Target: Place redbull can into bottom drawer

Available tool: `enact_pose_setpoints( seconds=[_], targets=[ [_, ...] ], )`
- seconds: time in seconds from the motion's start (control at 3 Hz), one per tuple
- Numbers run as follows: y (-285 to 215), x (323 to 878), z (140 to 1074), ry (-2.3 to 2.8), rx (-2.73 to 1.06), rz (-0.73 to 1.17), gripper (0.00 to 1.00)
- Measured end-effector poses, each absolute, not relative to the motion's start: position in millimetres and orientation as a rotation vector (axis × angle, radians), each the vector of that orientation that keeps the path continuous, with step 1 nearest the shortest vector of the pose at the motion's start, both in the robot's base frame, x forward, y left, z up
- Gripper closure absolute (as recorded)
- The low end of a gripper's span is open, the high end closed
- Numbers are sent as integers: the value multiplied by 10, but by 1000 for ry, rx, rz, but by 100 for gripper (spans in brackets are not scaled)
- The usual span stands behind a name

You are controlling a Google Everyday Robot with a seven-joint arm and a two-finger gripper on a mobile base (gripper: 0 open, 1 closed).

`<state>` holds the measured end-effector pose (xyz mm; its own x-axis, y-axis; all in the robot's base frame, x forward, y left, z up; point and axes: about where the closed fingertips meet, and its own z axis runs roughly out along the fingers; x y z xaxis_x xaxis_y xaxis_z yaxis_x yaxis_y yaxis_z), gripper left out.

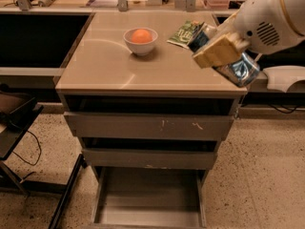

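My gripper [224,56] hangs above the right front part of the cabinet top, at the end of the white arm [267,18]. Its tan fingers [217,51] are shut on the redbull can [238,70], a shiny blue-and-silver can held tilted in the air, its lower end over the counter's right edge. The bottom drawer [150,213] is pulled out at floor level, its flat grey floor bare. It lies below and to the left of the can.
A white bowl [140,43] holding an orange fruit stands on the counter top [119,66]. A green snack bag [185,32] lies at the back, behind the gripper. Two upper drawers [147,125] have scuffed fronts. A dark stand [14,123] is at the left.
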<state>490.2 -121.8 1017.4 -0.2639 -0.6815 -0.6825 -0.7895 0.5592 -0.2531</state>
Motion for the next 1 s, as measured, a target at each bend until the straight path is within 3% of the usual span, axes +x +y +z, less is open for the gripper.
enact_pose_setpoints(
  seconds=[0.33,1.0],
  targets=[
    [-1122,4455,10204,2047,-1144,196,100],
    [-1071,4411,9965,2038,-1150,175,100]
  ],
)
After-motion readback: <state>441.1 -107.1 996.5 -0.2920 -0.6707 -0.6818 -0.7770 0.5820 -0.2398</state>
